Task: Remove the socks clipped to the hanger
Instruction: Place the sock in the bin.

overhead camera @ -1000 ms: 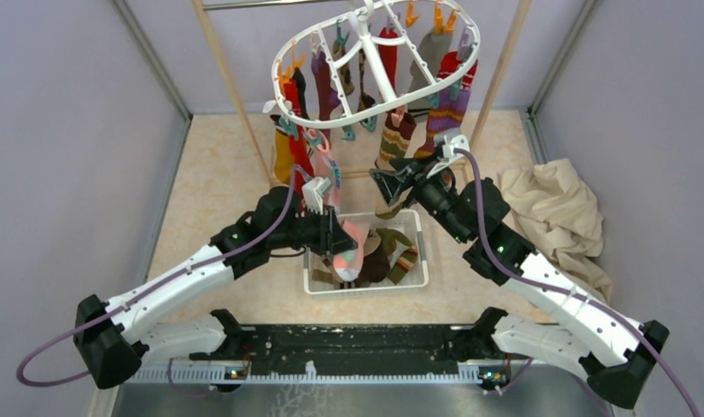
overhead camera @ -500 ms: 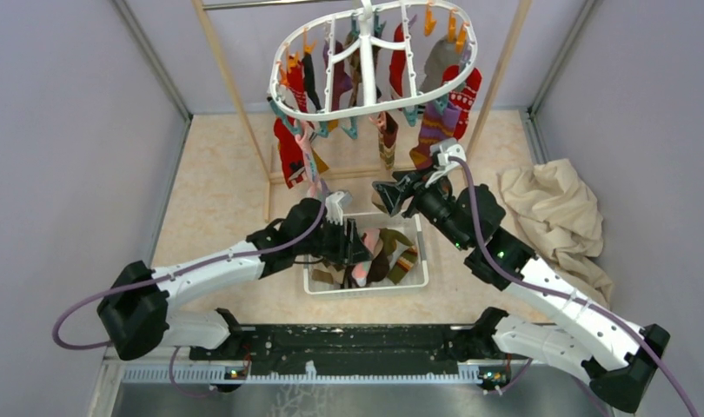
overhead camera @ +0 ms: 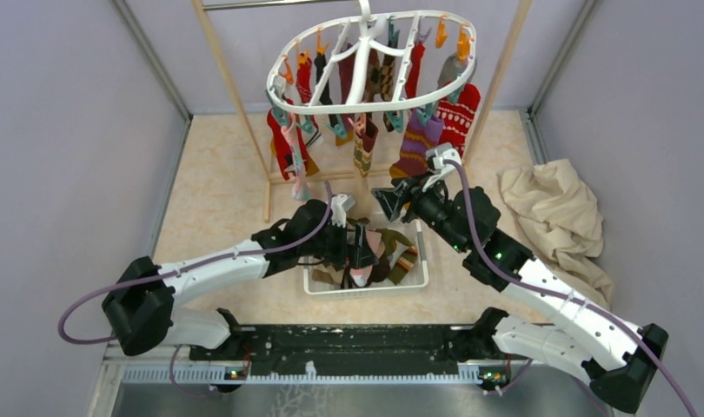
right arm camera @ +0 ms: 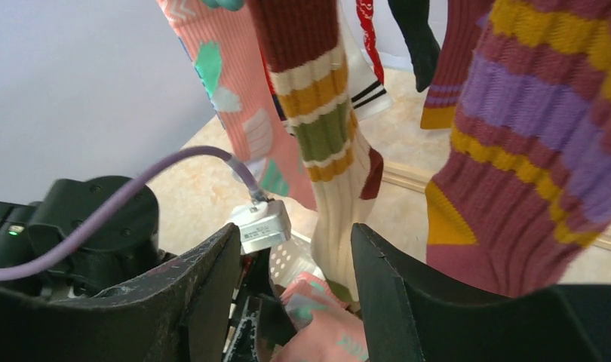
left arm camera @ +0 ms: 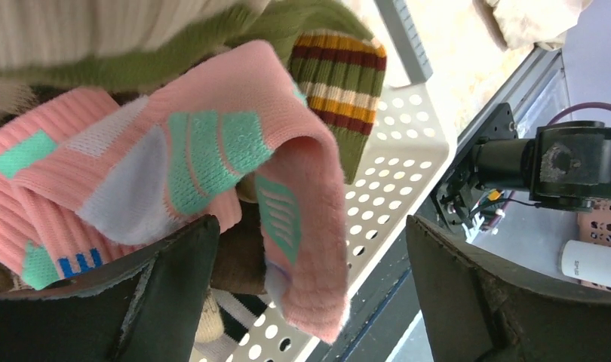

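Hovering over the white perforated basket (left arm camera: 393,162), my left gripper (left arm camera: 310,226) stands wide apart above a loose pink-and-mint sock (left arm camera: 212,151); blue marks on it spell nothing legible. My right gripper (right arm camera: 295,234) gapes empty beneath socks (overhead camera: 457,109) clipped to the white oval hanger (overhead camera: 279,95). Print on a white cable plug (right arm camera: 261,226) is too small to read, and the wrist views crop out the clips.

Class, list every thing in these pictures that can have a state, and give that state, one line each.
left claw, open above the basket, gripping nothing
right claw, open, empty, near the hanging socks
hanger, hanging, many socks clipped on
pink sock, loose, draped on the basket's pile
basket, holding several socks
cloth, crumpled in a heap
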Tool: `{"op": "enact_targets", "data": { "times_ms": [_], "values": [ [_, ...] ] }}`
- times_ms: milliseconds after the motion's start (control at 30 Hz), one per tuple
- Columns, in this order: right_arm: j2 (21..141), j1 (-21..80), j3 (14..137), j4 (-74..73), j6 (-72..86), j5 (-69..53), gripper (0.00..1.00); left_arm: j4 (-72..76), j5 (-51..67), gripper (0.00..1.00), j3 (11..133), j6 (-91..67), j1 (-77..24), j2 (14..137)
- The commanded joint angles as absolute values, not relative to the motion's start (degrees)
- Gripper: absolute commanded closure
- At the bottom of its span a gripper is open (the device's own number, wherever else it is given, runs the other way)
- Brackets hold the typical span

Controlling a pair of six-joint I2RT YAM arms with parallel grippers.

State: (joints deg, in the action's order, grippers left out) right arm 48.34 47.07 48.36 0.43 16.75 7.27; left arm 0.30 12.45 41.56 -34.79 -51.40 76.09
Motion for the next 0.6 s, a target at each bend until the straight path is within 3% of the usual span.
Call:
{"op": "enact_targets", "data": {
  "times_ms": [0, 367, 567],
  "values": [
    [47.8, 47.2, 48.9, 2.3, 17.3, 6.2, 0.43, -8.4, 9.1, 0.01, 48.1, -31.8, -52.5, 71.9],
    [52.3, 47.5, 49.0, -1.8, 18.9, 4.9, 0.47, -28.7, -1.1, 0.01, 54.7, -32.0, -54.0, 60.1],
    [59.3, 54.5, 50.1, -8.7, 17.0, 10.3, 0.48, -31.6, -6.2, 0.01, 52.1, -33.2, -53.9, 54.6]
  ]
}}
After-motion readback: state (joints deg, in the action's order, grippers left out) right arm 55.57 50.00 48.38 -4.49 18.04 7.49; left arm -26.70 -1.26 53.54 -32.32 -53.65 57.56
